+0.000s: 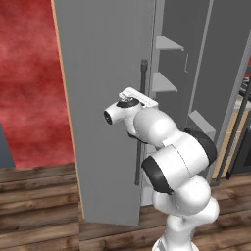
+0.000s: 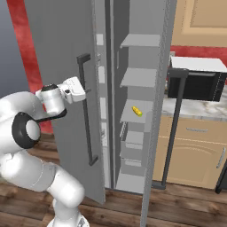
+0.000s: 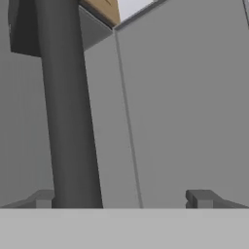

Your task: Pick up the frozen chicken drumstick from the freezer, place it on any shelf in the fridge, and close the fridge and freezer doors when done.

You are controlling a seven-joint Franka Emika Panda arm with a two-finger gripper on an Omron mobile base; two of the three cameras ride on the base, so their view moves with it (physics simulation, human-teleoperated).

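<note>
1. Hand view: gripper point(image 3: 121, 199) with tips spread wide apart, one at 7 o'clock, the other at 5 o'clock, clamped on nothing.
2. Dark bar handle point(image 3: 68, 107) rising from just inside the 7 o'clock tip toward 11 o'clock; touching that tip or merely beside it, cannot tell.
3. Grey door panel point(image 3: 189, 107) behind the handle, out toward 3 o'clock.
4. Left base view: hand up against the handle point(image 1: 142, 78) of the wide grey door point(image 1: 103, 98), near picture centre; fingertips hidden behind the wrist.
5. Short narrow pale shelves point(image 1: 164, 83) of an open compartment at 1 o'clock from the hand.
6. Right base view: hand at 9 o'clock, just beside the handle point(image 2: 84, 102) of the wide door point(image 2: 57, 53).
7. Fridge point(image 2: 137, 88) standing open at centre, its shelves stacked top to bottom, its narrower door point(image 2: 156, 133) swung out at 5 o'clock.
8. Small yellow lump point(image 2: 137, 111) on a middle fridge shelf, at 3 o'clock from the hand, well apart from it.
9. Frozen chicken drumstick: cannot find it in any view, so place relative to the gripper unknown.
10. Dark microwave point(image 2: 195, 80) on the counter at 2 o'clock.
</note>
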